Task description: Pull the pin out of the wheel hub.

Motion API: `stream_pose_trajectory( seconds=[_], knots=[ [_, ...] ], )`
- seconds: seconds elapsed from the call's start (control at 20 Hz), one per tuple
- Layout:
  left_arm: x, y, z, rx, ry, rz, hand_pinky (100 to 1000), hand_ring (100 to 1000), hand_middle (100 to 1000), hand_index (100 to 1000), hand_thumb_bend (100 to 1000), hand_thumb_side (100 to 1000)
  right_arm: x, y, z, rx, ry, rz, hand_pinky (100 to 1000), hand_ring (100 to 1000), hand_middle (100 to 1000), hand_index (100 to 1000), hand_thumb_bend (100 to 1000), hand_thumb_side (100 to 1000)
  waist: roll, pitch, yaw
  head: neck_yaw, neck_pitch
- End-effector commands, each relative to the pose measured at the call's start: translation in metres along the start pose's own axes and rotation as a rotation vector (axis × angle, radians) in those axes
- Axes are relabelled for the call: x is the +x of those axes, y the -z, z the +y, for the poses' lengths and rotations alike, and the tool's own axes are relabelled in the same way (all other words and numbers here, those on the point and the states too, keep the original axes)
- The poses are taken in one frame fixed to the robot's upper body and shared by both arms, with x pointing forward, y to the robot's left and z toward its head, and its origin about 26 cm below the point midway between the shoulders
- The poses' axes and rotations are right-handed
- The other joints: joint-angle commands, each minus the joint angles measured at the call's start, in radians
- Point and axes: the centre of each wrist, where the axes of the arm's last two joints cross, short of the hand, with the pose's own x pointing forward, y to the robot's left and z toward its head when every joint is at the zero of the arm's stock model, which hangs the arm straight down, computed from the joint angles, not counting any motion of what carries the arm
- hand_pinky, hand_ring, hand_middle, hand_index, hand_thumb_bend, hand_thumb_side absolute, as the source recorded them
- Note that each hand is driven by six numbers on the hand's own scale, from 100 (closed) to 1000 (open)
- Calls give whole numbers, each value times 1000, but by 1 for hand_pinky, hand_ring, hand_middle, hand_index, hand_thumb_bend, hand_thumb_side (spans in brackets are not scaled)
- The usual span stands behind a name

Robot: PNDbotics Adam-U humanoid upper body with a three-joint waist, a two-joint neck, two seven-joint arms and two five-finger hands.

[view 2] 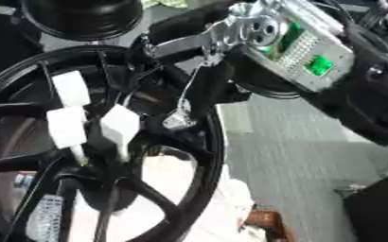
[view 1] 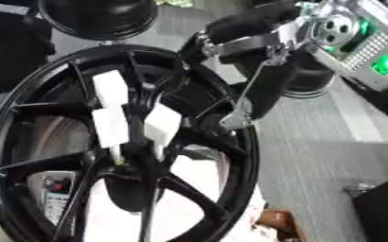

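A large black wheel hub (view 1: 240,160) with thin spokes fills the left half of both views, tilted toward me. At its centre stand three white blocks (view 1: 110,124); thin pale stems (view 1: 115,154) run down from two of them into the hub's middle. My right arm, with its silver wrist (view 1: 334,29), comes in from the upper right. My right hand (view 1: 268,90) is black and reaches over the rim toward the centre. Its dark shape merges with the spokes there, so what it touches is hidden. A thin metal rod (view 1: 249,87) hangs along the hand. My left hand does not show.
A second black round part (view 1: 98,16) lies at the top left, and another (view 1: 313,82) sits under my right arm. Grey ribbed flooring (view 1: 313,156) spreads to the right. A brown thing (view 1: 276,222) lies at the bottom and a black block (view 1: 383,208) at the lower right.
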Motion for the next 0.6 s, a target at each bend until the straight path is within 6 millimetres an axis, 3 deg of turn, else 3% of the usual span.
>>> stream_pose_trajectory(
  seconds=[0.05,0.6],
  knots=[
    [6,6,0,-19,4,-19,794,718,759,819,100,595,5,-1,-6,19,-20,27,912,911,809,839,366,377,8,-15,1,-23,-9],
    [5,5,-1,-20,-8,-11,795,718,760,820,100,596,15,15,-1,48,-19,7,913,918,818,842,366,368,10,-19,3,-40,-13]
  ],
)
